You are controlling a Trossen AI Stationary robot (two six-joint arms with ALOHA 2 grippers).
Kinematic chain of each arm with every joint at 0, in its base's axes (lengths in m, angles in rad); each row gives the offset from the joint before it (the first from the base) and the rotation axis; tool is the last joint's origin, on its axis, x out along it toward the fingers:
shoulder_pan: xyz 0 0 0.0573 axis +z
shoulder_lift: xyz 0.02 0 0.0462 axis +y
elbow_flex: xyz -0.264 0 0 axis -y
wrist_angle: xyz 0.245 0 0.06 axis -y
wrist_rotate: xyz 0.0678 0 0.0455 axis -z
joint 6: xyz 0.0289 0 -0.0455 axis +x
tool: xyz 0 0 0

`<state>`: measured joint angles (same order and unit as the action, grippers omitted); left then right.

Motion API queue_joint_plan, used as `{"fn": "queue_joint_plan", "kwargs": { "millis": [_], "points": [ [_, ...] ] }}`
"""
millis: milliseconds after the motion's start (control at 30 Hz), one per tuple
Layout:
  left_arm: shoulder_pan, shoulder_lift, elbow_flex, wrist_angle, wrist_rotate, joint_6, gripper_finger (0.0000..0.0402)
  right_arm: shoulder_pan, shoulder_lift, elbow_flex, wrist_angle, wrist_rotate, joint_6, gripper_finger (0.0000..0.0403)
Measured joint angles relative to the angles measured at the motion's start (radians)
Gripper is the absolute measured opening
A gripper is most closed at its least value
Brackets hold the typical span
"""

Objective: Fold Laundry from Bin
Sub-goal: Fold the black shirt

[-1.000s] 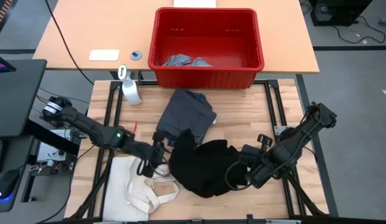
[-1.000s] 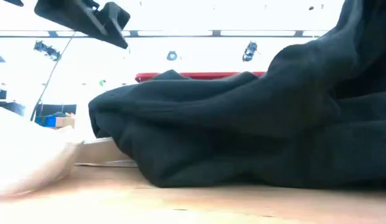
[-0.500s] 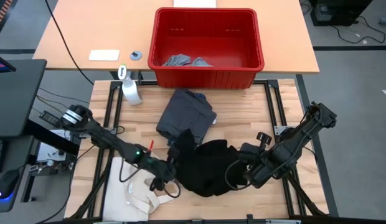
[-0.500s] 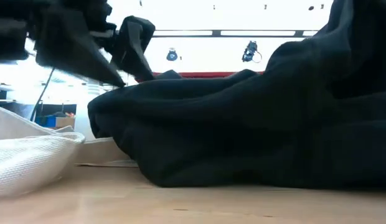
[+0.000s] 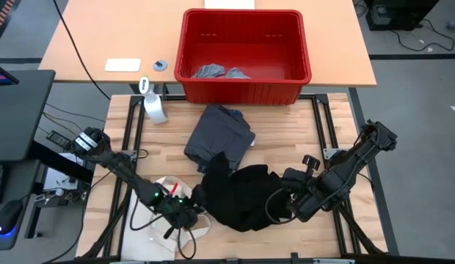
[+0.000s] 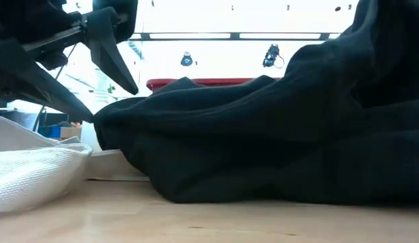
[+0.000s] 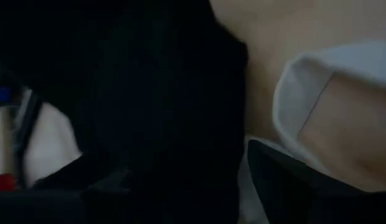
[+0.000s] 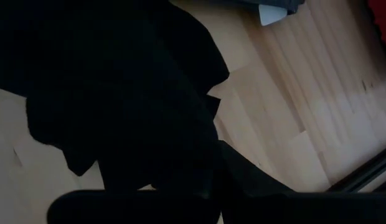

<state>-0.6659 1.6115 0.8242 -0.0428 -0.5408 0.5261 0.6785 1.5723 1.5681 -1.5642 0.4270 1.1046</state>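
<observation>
Left gripper (image 5: 185, 213) moved nearer, over tote (image 5: 150, 227), fingers apart. Right gripper (image 5: 286, 209) clamped on black piece (image 5: 238, 196). Grey piece (image 5: 220, 132) folded; bin (image 5: 246, 88) holds more.

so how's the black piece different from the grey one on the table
The black piece is a crumpled heap near the table's front; the grey piece lies flatter, roughly folded, closer to the bin. The right gripper is shut on the black piece; nothing holds the grey one. Both lie on the table, overlapping at one corner.
</observation>
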Motion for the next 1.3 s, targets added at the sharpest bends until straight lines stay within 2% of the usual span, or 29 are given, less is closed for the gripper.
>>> {"fn": "queue_joint_plan", "kwargs": {
  "millis": [133, 400, 667, 767, 967, 1067, 1167, 1300],
  "points": [
    [0.007, 0.0, 0.0, -0.032, -0.033, -0.015, 0.0213, 0.0, 0.0, 0.0, 0.0, 0.02, 0.0, 0.0016],
    [0.007, 0.0, 0.0, -0.092, -0.015, -0.014, 0.0187, 0.0, 0.0, 0.0, 0.0, 0.025, -0.002, 0.0016],
    [0.03, 0.011, 0.0, -0.106, -0.046, -0.014, 0.0178, 0.0, 0.0, 0.0, 0.012, 0.036, -0.007, 0.0016],
    [0.023, 0.014, 0.0, -0.109, -0.064, -0.008, 0.0142, 0.0, 0.0, 0.0, 0.012, 0.036, -0.007, 0.0016],
    [0.006, -0.004, 0.039, -0.153, -0.157, -0.034, 0.002, 0.0, 0.0, 0.0, 0.015, 0.028, -0.007, 0.0016],
    [0.008, -0.028, 0.092, -0.255, -0.158, -0.086, 0.0013, 0.0, 0.0, 0.0, 0.019, 0.025, -0.007, 0.0016],
    [0.014, -0.059, 0.154, -0.348, -0.112, -0.167, 0.0015, 0.0, 0.0, 0.0, 0.02, 0.025, -0.007, 0.0016],
    [0.025, -0.111, 0.188, -0.437, 0.07, -0.229, 0.0016, 0.0, 0.0, 0.0, 0.021, 0.025, -0.007, 0.0016]
  ]
}}
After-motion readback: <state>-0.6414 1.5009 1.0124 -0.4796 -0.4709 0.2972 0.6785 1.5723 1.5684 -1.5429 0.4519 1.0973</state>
